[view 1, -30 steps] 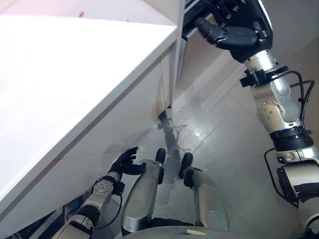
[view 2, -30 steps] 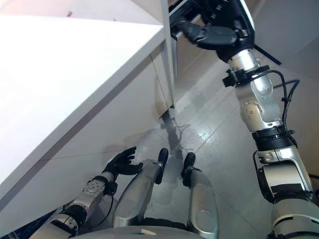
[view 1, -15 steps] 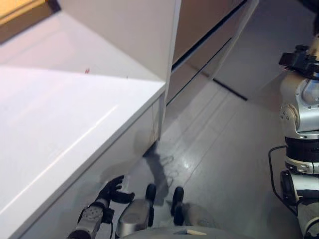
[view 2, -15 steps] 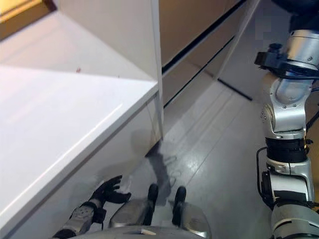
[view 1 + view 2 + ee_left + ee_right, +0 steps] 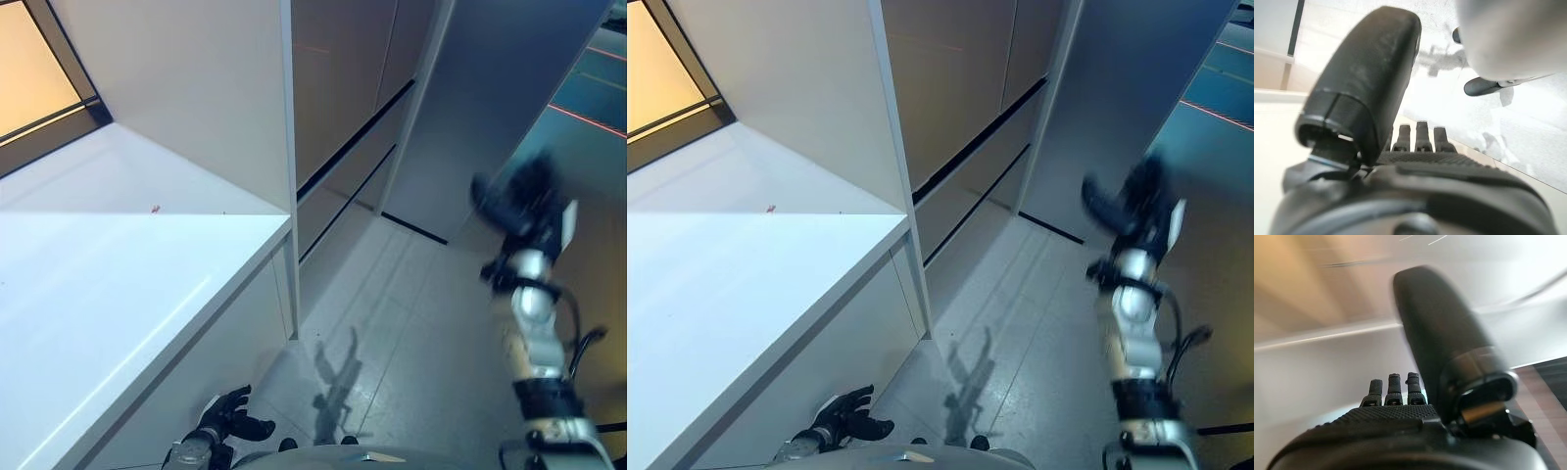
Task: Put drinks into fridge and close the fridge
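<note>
right hand (image 5: pixel 524 201): raised, fingers straight, empty, near the grey fridge door (image 5: pixel 490 108) | left hand (image 5: pixel 227 423): low beside the white counter (image 5: pixel 118 284), fingers relaxed, empty

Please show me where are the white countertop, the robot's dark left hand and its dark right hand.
White countertop (image 5: pixel 118 284), left eye view, on its bare top surface.
Dark left hand (image 5: pixel 231 421), left eye view, on its palm.
Dark right hand (image 5: pixel 1132 201), right eye view, on its blurred bulk.
</note>
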